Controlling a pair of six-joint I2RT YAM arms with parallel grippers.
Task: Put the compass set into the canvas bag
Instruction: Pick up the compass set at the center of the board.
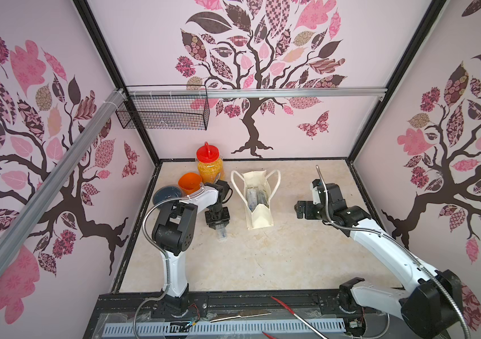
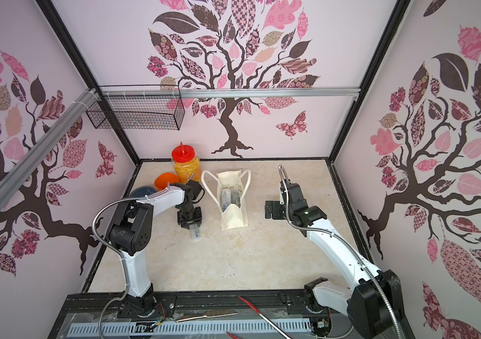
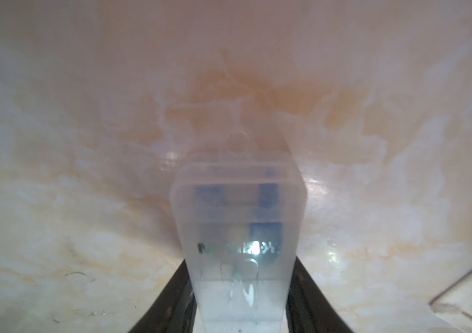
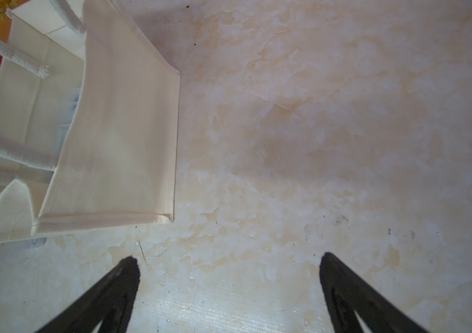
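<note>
The compass set is a clear plastic case with blue and metal parts inside. It is low at the tabletop, left of the bag, in both top views. My left gripper is shut on it, one black finger against each long side. The canvas bag stands upright and open at mid-table, with clear cases showing inside it. My right gripper hangs open and empty to the right of the bag.
A red-lidded jar of yellow contents, an orange cup and a dark round bowl crowd the back left, behind the left arm. A wire basket hangs on the back wall. A knife lies on the front rail.
</note>
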